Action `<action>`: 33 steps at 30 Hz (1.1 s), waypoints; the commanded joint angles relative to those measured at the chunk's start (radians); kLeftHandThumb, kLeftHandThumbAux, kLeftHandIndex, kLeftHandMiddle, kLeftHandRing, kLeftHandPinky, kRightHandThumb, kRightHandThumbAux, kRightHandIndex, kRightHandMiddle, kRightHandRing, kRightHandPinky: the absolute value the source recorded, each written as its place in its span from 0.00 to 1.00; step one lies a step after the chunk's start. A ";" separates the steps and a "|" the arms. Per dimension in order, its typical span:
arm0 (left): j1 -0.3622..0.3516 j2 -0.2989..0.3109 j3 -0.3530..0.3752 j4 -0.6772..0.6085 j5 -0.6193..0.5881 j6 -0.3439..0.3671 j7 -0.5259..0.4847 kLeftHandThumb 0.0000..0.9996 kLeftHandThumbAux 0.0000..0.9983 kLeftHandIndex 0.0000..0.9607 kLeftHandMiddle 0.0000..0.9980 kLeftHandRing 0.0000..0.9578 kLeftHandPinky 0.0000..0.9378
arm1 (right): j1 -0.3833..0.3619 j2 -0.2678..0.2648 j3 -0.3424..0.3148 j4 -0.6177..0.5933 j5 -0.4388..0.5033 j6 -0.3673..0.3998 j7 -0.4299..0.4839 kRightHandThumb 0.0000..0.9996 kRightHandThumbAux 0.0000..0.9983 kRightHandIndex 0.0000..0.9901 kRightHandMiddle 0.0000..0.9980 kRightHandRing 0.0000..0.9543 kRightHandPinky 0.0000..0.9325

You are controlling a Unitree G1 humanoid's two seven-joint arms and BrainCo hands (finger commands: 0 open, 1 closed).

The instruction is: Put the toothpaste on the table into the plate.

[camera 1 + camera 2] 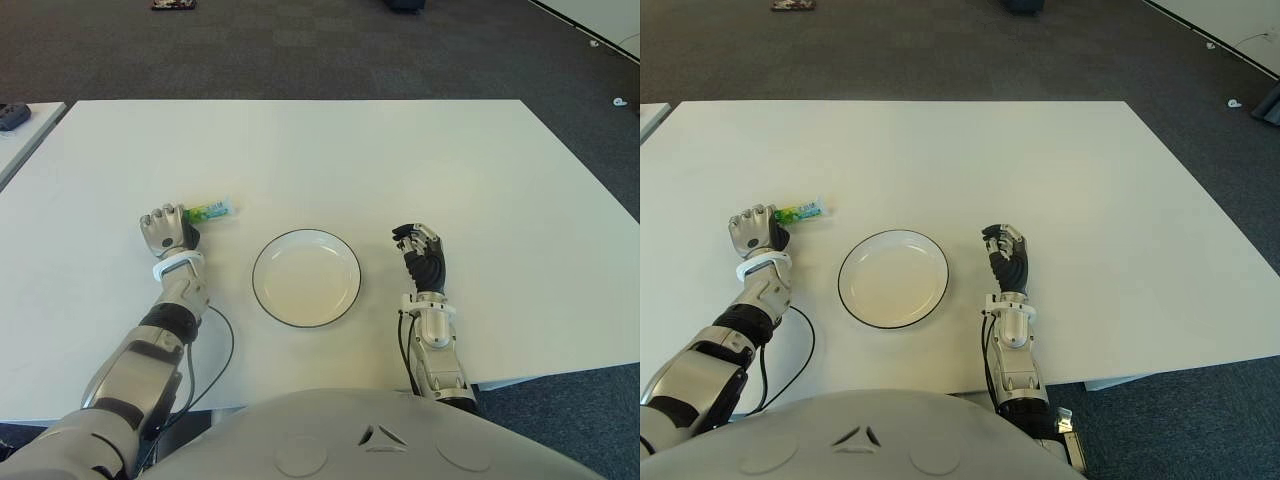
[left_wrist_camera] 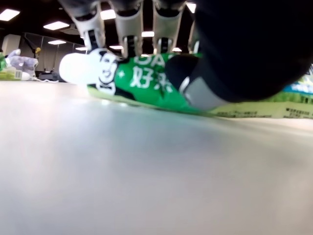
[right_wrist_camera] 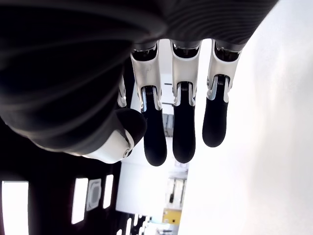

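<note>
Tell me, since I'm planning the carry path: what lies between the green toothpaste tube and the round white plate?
Nothing: the eye views show only bare white table between the green toothpaste tube, gripped by the left hand, and the round white plate.

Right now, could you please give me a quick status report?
Left hand closed on toothpaste, tube on table. Right hand open, idle right of plate. Path clear.
</note>
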 commanded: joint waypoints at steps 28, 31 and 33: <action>0.153 0.014 0.048 -0.177 -0.116 -0.081 -0.139 0.71 0.71 0.46 0.78 0.80 0.83 | -0.017 0.004 -0.003 0.034 0.009 -0.010 -0.002 0.70 0.73 0.43 0.46 0.46 0.47; 0.202 0.018 0.087 -0.339 -0.148 -0.049 -0.193 0.71 0.71 0.46 0.77 0.80 0.81 | -0.017 0.004 -0.002 0.035 0.009 -0.012 -0.002 0.70 0.73 0.43 0.46 0.46 0.47; 0.231 0.014 0.109 -0.428 -0.165 -0.030 -0.222 0.71 0.71 0.46 0.77 0.79 0.81 | -0.017 0.005 -0.002 0.036 0.008 -0.013 -0.002 0.70 0.73 0.43 0.46 0.46 0.47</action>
